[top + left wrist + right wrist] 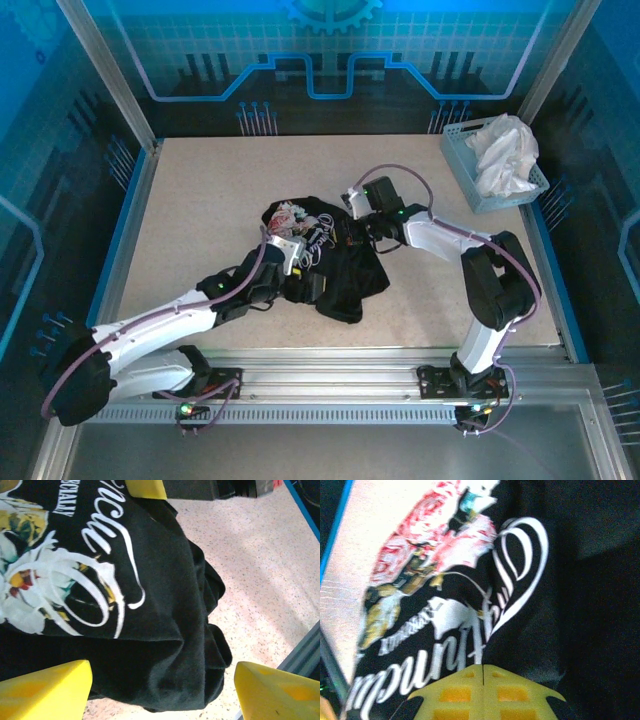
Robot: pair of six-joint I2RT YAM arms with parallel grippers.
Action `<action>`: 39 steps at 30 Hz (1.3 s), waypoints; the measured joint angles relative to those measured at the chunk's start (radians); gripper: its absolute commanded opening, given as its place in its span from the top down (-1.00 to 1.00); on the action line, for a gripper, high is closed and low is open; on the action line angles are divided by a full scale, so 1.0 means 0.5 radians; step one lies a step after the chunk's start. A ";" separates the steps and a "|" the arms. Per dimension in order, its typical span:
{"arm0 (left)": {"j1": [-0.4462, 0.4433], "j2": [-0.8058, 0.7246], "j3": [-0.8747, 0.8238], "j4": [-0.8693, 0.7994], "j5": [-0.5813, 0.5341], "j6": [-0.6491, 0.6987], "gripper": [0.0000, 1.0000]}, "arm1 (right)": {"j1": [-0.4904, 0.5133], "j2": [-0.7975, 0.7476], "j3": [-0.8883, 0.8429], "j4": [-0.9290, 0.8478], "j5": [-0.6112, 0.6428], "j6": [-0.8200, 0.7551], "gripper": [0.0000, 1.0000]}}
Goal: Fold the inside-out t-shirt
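- Left gripper [162, 692] is hovering wide open, with the crumpled black t-shirt [165, 630] lying beneath and between its fingers.
- Right gripper [483, 687] is sitting fully closed, the same shirt just ahead.

The t-shirt [335, 280] lies bunched mid-frame on the bench [200, 200], left claw [300, 270] at its left edge, right claw [345, 235] above it; a basket [505, 200] holding a cloth [505, 150] stands upper right

Bare table [200, 200] lies open left and beyond the crumpled t-shirt [345, 280]; a basket [460, 165] blocks the far-right corner
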 measured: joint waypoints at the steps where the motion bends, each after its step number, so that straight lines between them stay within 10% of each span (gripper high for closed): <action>1: -0.017 -0.013 -0.008 0.014 -0.001 0.002 -0.51 | 0.001 -0.022 0.005 0.018 -0.043 0.025 1.00; 16: -0.099 -0.172 -0.031 0.140 -0.367 -0.003 -0.56 | 0.155 -0.188 0.421 0.351 -0.395 0.336 1.00; 25: 0.740 -0.658 0.031 -0.305 -0.401 -0.072 -0.59 | 0.269 -0.246 0.709 -0.176 -0.039 -0.076 0.97; 34: 1.791 -0.694 0.125 -0.475 0.082 -0.373 -0.63 | 0.942 0.176 0.926 -0.249 -0.031 -0.334 0.25; 39: 1.769 -0.612 0.125 -0.468 0.294 -0.413 -0.63 | 0.891 0.021 0.498 -0.284 -0.025 -0.410 0.10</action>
